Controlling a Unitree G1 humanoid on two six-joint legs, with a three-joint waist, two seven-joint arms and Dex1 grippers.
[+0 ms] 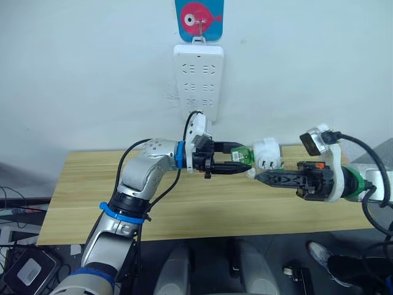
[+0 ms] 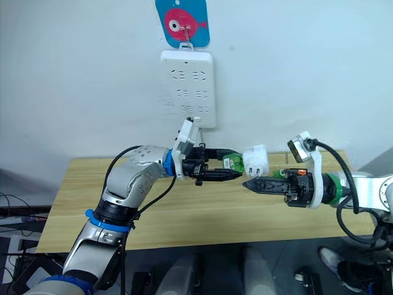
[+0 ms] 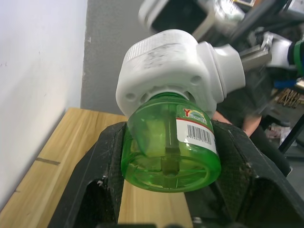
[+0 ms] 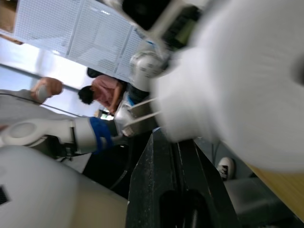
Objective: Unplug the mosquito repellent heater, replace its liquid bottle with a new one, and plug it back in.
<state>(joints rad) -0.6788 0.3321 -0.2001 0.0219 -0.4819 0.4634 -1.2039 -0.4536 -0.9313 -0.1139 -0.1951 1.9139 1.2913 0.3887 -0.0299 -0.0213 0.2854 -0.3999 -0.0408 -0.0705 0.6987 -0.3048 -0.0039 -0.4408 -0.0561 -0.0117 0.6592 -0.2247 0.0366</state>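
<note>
The mosquito repellent heater (image 1: pixel 268 153) is a white rounded unit held in the air above the wooden table (image 1: pixel 86 184), off the wall. A green liquid bottle (image 3: pixel 171 147) with a barcode label is still screwed into it. My left gripper (image 1: pixel 241 160) is shut on this bottle, one black finger (image 3: pixel 95 190) on each side. My right gripper (image 1: pixel 258 177) points its closed fingers at the heater's underside from the right. I cannot tell whether they touch it. In the right wrist view the heater (image 4: pixel 247 95) looms blurred above the fingers (image 4: pixel 175 190).
A long white power strip (image 1: pixel 198 77) hangs on the wall under a blue fish hook (image 1: pixel 199 18), right behind the two grippers. Cables trail from both wrists. A person (image 4: pixel 102 95) sits in the background, and a shoe (image 1: pixel 319 252) shows on the floor at the right.
</note>
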